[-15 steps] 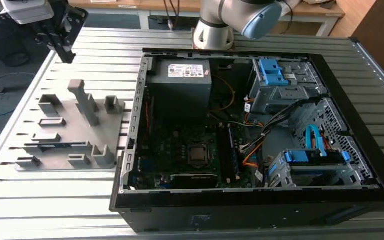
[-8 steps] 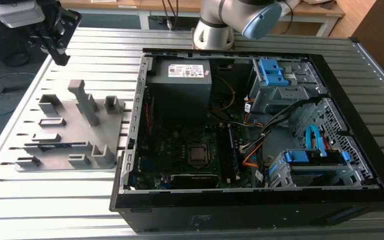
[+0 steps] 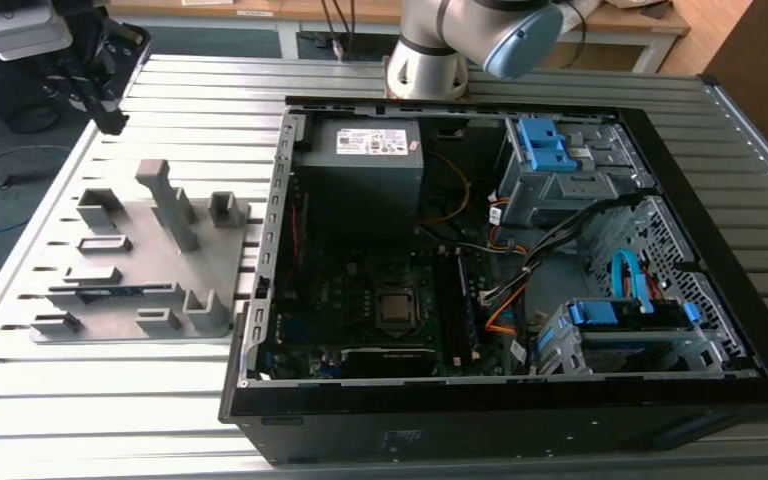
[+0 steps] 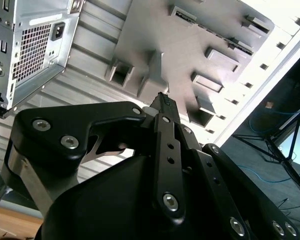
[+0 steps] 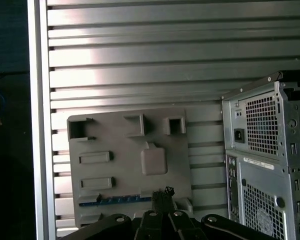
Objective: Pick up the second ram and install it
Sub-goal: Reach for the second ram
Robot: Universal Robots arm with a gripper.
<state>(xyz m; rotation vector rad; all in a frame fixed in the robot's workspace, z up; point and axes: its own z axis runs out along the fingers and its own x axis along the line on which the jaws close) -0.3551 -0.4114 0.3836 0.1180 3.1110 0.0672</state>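
from my remote seat i see a slatted metal tabletop (image 3: 491,85) with an open computer case (image 3: 491,405) on it. a grey holder (image 3: 131,262) with raised blocks lies beside the case, towards the exterior view's left.

the ram (image 5: 117,200) lies on edge in a slot along one side of the holder, and in the first wrist view it shows as a thin blue-green strip. in the exterior view it is a short dark sliver (image 3: 104,291) among the blocks.

the pincer (image 5: 163,194) hangs above the holder, apart from it. its tip lines up near one end of the ram. in both wrist views the two fingers look clenched together with nothing between them, the tip (image 4: 165,101) pointing down at the holder.

as i judge it, the task has barely begun. the ram is not grasped or lifted, and it is well apart from the board inside the case. both the pick-up and the install are left. i cannot tell from here whether a first stick already sits in the board.
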